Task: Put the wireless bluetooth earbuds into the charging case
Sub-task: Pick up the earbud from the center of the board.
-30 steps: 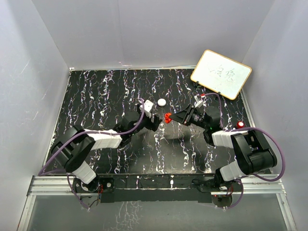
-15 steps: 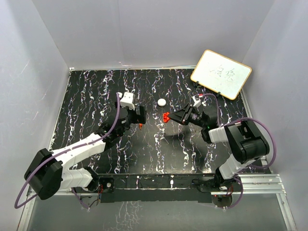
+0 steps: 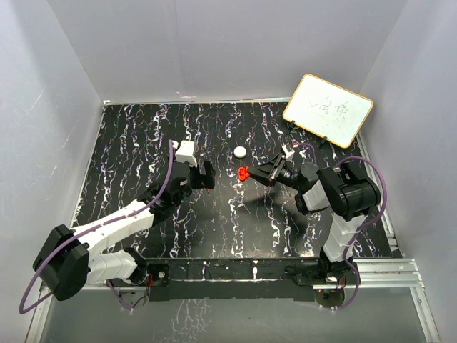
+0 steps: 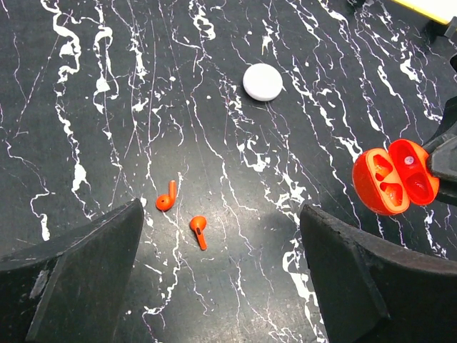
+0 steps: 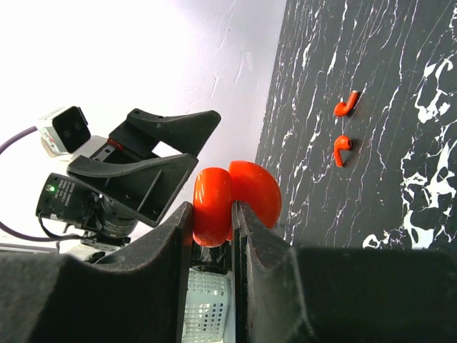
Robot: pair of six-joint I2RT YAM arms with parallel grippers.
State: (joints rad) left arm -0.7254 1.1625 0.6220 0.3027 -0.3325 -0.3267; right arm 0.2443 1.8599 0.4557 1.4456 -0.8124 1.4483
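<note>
The only writing in sight is on the small yellow-framed whiteboard (image 3: 328, 109), which sits at about 1 o'clock on the worktop (image 3: 143, 143), by its far right corner. A few faint grey handwritten strokes cross the middle of its white face, perhaps two characters side by side. In the top view they are too pale and small to be read. Neither wrist view shows any legible lettering, label or number.

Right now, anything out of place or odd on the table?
Nothing damaged or spilled. The two red earbuds lie loose on the table, below the left gripper and its open jaws. The open red charging case, no earbud in it, is clamped in the right gripper. A white disc lies alone farther back.
</note>
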